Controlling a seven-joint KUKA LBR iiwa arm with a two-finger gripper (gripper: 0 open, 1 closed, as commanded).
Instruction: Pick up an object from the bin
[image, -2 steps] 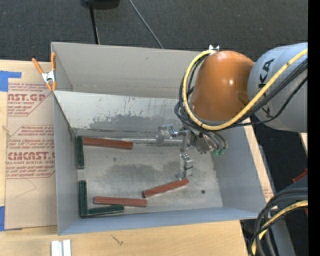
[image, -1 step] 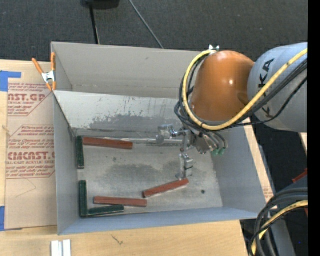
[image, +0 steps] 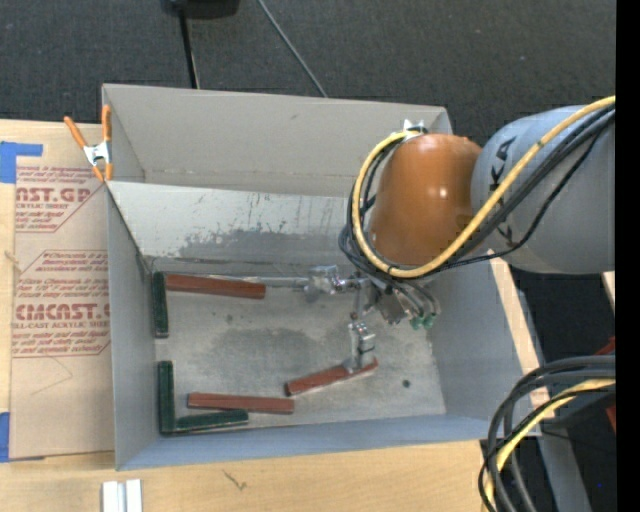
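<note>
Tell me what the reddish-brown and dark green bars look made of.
Reddish-brown bars: matt, even colour, straight edges, so probably painted wood or plastic; which one stays open. Dark green bars: same flat shape and dull finish, likely the same material.

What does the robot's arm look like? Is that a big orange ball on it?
The arm is fat, round and silvery grey. Near its end sits an orange dome, a cover, not a ball. Yellow and black cables loop around the dome and run along the arm. Below hangs the small metal gripper.
</note>
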